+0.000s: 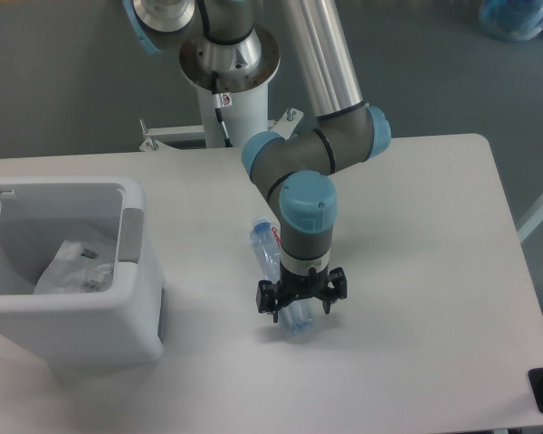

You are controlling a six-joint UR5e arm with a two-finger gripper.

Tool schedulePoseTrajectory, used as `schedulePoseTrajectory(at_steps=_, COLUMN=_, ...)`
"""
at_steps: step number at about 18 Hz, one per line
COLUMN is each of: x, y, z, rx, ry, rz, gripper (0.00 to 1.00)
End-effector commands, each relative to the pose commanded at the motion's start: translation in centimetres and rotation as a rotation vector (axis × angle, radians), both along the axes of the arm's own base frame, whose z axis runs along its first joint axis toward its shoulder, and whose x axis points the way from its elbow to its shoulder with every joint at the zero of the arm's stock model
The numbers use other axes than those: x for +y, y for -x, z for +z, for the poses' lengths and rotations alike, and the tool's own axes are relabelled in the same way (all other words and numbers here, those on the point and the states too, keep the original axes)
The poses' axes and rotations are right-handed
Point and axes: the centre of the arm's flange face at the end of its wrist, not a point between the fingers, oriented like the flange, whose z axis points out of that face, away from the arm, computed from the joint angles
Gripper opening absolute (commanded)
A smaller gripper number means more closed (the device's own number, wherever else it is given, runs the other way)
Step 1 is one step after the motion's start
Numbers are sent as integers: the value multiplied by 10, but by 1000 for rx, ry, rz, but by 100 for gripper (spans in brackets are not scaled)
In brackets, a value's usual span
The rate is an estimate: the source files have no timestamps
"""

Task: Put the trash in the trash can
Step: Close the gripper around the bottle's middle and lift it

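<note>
Clear plastic bottle lies flat on the worktop, directly under my claw, long axis running from upper left to lower right. My wrist points straight down; claw spread wide, straddling the bottle's lower end, not closed. Trash can stands well left, wrapper inside.

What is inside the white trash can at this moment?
The crumpled wrapper lies inside the trash can. The near wall hides the part of the floor closest to the camera. The bottle lies on the table.
</note>
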Motion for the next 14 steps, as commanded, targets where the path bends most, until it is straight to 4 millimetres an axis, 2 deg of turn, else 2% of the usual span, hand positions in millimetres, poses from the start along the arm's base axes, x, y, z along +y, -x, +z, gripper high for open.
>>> schedulePoseTrajectory(at_steps=10, x=9, y=4, z=-5, rx=-1, ry=-5, rz=-1, gripper=100)
schedulePoseTrajectory(at_steps=14, x=10, y=4, z=-7, rx=-5, ry=-5, rz=13, gripper=90)
